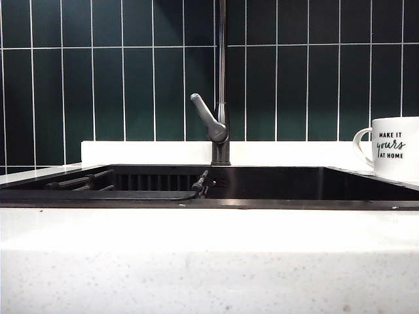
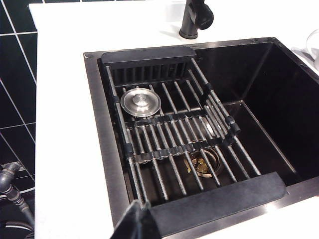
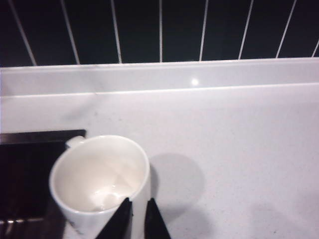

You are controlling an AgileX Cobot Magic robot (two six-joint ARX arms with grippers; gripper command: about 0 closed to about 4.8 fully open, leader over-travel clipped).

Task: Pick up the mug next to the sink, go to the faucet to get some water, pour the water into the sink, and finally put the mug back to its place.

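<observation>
Mug: the white mug (image 1: pixel 395 148) stands upright on the white countertop (image 1: pixel 209 261) at the right edge of the sink (image 1: pixel 275 183), handle turned toward the basin, a little water pooled inside.
Right gripper: the right gripper (image 3: pixel 133 219) sits over the mug's rim, fingers above the wall and not around it, a narrow gap between them; the mug is not held.
Left gripper: the left gripper (image 2: pixel 135 221) hangs over the sink's near-left edge, fingers nearly closed; whether they hold something thin cannot be told.
Open room: bare counter lies behind and right of the mug, up to the tiled wall (image 1: pixel 105 72).
In the way: a drying rack (image 2: pixel 172 134) spans the basin's left half, a metal stopper (image 2: pixel 140 101) lying on it; the faucet (image 1: pixel 221 98) rises at the back edge.
</observation>
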